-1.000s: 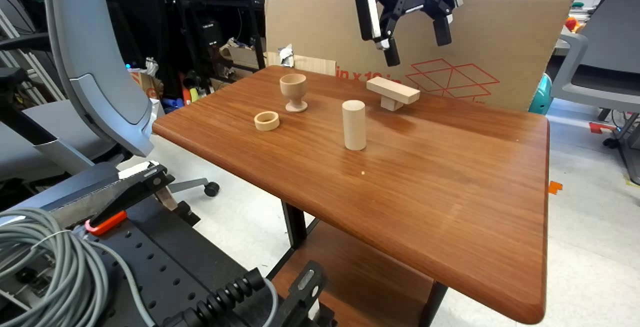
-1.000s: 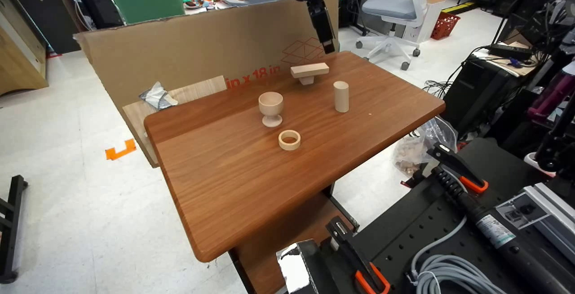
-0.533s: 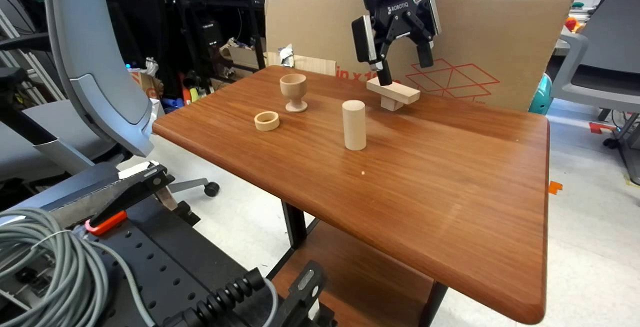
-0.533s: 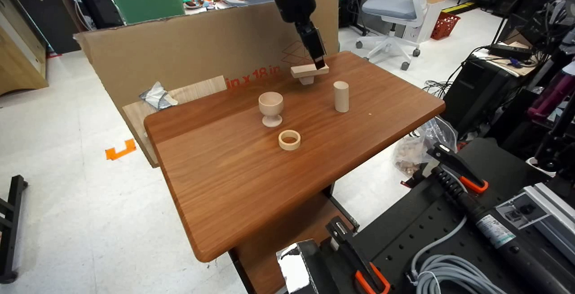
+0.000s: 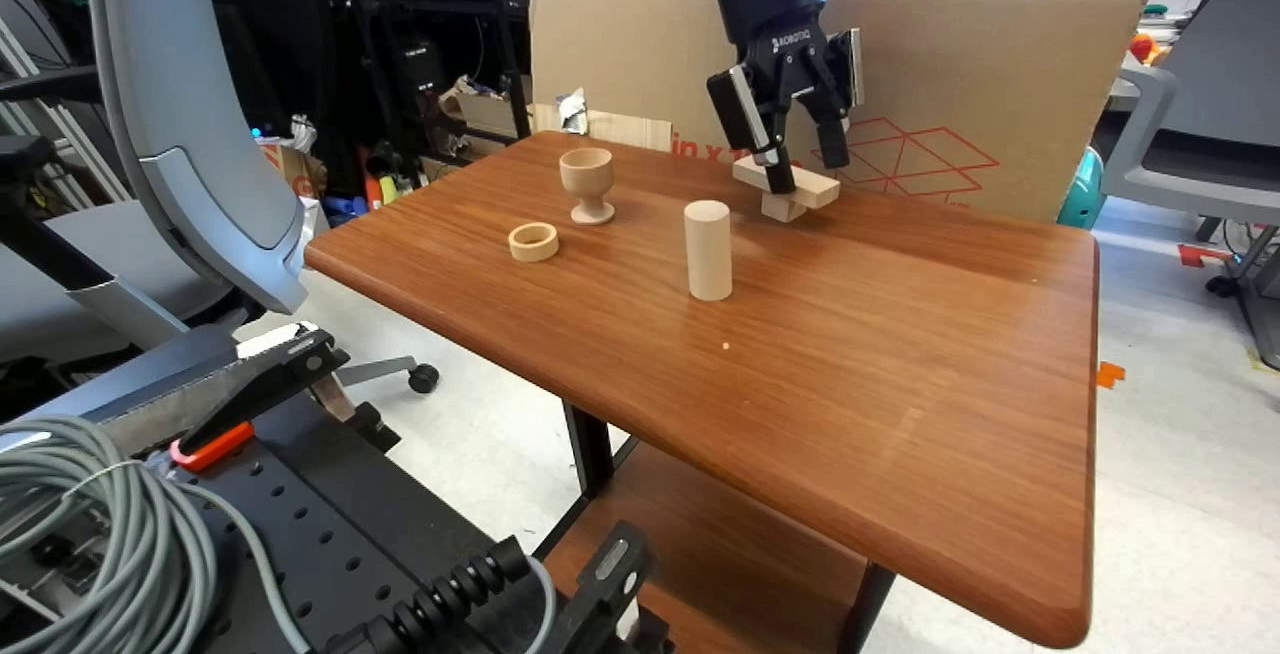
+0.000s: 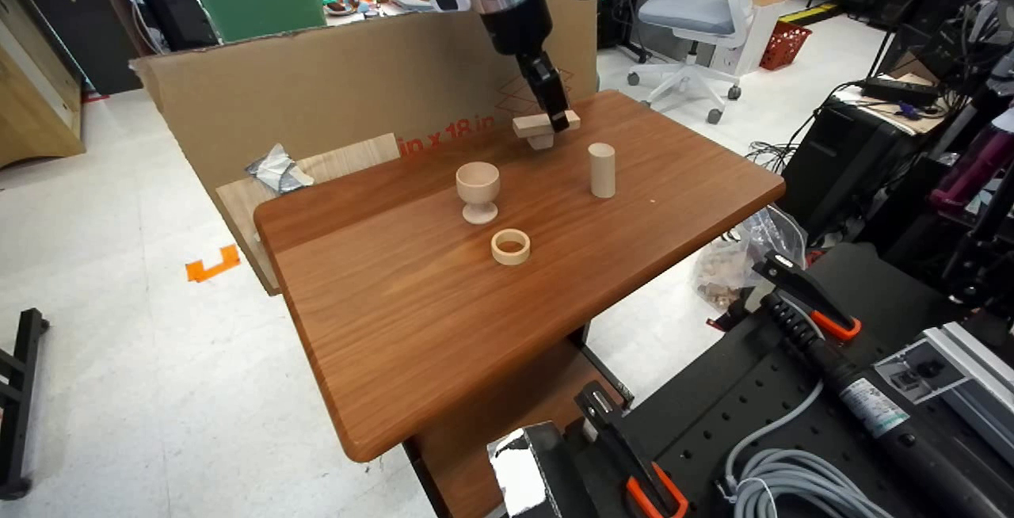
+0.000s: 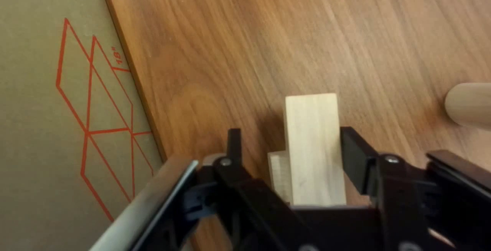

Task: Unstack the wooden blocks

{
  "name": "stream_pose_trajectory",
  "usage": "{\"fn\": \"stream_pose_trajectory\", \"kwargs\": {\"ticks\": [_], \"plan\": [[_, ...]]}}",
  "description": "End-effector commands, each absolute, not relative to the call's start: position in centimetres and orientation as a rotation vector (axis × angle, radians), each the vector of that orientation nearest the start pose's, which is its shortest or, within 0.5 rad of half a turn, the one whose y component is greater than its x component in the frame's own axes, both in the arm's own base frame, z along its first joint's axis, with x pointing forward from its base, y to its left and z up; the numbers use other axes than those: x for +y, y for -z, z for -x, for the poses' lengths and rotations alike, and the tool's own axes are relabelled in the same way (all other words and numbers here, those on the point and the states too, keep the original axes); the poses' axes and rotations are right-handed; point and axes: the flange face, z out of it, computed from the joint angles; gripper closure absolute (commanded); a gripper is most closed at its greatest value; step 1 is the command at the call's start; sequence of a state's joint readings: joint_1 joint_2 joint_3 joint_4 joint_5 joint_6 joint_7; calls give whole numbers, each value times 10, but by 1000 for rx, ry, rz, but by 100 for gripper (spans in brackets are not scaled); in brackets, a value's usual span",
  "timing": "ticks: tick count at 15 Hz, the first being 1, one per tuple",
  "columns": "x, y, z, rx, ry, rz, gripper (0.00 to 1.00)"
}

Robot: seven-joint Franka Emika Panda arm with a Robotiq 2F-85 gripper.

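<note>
Among the wooden blocks, a flat pale plank (image 7: 315,147) lies across a small block (image 7: 280,174) near the table's back edge. My gripper (image 7: 290,139) is over this stack with its fingers on either side of the plank. In the wrist view the right finger (image 7: 358,161) is against or very close to the plank's side, while a gap shows on the left. The jaws are still open, part way narrowed. Apart from the stack, an upright cylinder (image 5: 709,250), a ring (image 5: 534,242) and a goblet-shaped cup (image 5: 587,184) stand singly in both exterior views.
The wooden table (image 5: 900,364) has a large cardboard sheet (image 6: 333,90) standing along its back edge, close behind the stack. In the wrist view the cylinder (image 7: 470,105) is off to the right. A grey chair (image 5: 200,134) stands beside the table.
The gripper has come down from above the table until its fingers straddle the plank. Its jaws have drawn closer together. The blocks have stayed where they were.
</note>
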State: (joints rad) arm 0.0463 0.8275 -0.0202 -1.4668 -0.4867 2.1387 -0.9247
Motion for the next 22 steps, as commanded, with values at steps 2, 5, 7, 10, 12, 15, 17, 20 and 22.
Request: {"fn": "stream_pose_trajectory", "kwargs": {"ticks": [2, 5, 7, 10, 12, 15, 17, 20, 22], "plan": [[12, -175, -705, -2047, -599, 2726, 72], [20, -181, -702, -2056, -595, 2738, 92], [22, -188, -699, -2070, -593, 2752, 92], [17, -206, -693, -2071, -569, 2816, 92], [11, -221, -686, -2039, -544, 2860, 92], [-4, -237, -664, -1920, -525, 2942, 92], [-19, -242, -646, -1772, -523, 3020, 92], [-47, -238, -620, -1435, -551, 3113, 92], [-66, -232, -607, -1243, -560, 3156, 92]]}}
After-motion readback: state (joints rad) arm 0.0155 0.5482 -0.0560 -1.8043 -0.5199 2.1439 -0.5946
